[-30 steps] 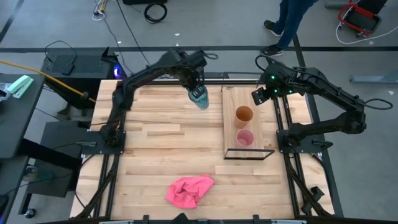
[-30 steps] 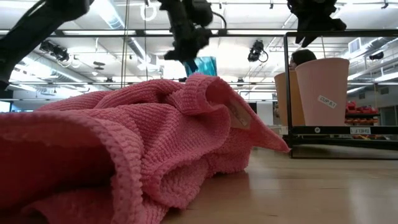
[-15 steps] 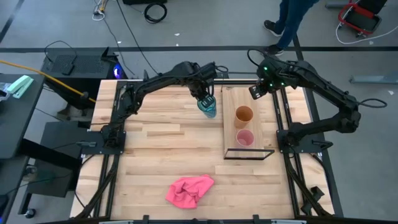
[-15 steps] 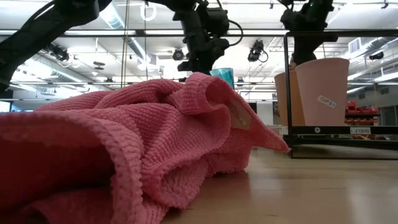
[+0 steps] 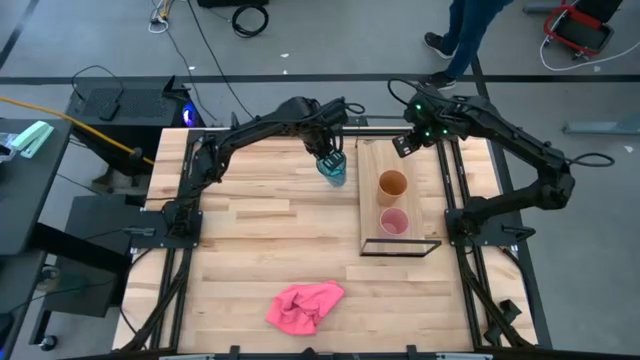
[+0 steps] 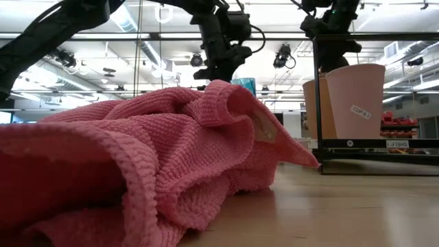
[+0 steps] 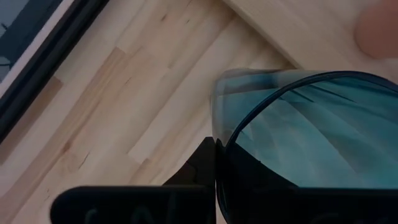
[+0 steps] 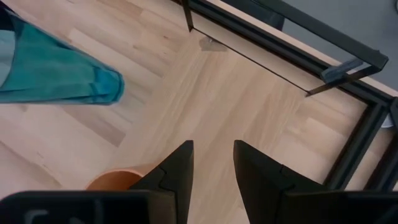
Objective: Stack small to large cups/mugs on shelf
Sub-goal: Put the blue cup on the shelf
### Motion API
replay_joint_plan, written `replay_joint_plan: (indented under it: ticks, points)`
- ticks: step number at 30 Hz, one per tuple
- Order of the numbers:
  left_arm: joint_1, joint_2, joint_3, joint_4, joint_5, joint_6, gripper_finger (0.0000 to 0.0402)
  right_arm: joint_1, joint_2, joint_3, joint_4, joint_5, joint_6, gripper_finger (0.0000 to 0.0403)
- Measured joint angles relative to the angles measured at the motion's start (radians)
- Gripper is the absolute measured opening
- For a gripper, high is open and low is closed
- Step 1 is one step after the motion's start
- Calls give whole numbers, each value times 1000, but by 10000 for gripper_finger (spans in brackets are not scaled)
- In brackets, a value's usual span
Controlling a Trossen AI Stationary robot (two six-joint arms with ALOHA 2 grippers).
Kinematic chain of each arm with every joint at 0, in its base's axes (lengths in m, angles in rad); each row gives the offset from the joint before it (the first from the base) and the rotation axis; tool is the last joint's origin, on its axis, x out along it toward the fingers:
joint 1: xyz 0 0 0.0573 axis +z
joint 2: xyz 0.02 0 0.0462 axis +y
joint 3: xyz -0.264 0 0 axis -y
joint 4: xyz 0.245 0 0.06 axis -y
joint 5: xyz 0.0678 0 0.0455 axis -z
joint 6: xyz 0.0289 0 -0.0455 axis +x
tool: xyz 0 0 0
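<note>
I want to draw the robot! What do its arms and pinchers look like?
Draw two thin, dark, jointed arms with black cables looping along them. The right arm has little green lights near its wrist. Each gripper, like the right gripper, ends in two flat black fingers with angled tips. The left gripper is black too.

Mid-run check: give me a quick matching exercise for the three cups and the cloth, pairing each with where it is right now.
Things:
1. teal cup
2. orange cup
3. pink cup
4. pink cloth

Places:
A. on the shelf, nearest its wire-framed end
B. on the tabletop, near the table's front edge
C. held in the left gripper, just off the shelf's edge
D. on the shelf, at about mid-length

Pairs: 1-C, 2-D, 3-A, 4-B
</note>
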Motion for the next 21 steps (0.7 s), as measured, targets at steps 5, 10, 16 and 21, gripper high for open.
replay_joint_plan:
  ticks: [5,10,16,21]
  points:
    - [5,30,-1,-20,1,4,12,2,0,0,0,0,2,121]
    - [5,40,-2,-25,2,18,12,3,0,0,0,-3,2,121]
    - [6,40,-2,-24,3,23,23,3,0,0,1,-15,0,121]
    - [9,40,-2,-8,9,23,24,3,0,0,11,-27,-1,121]
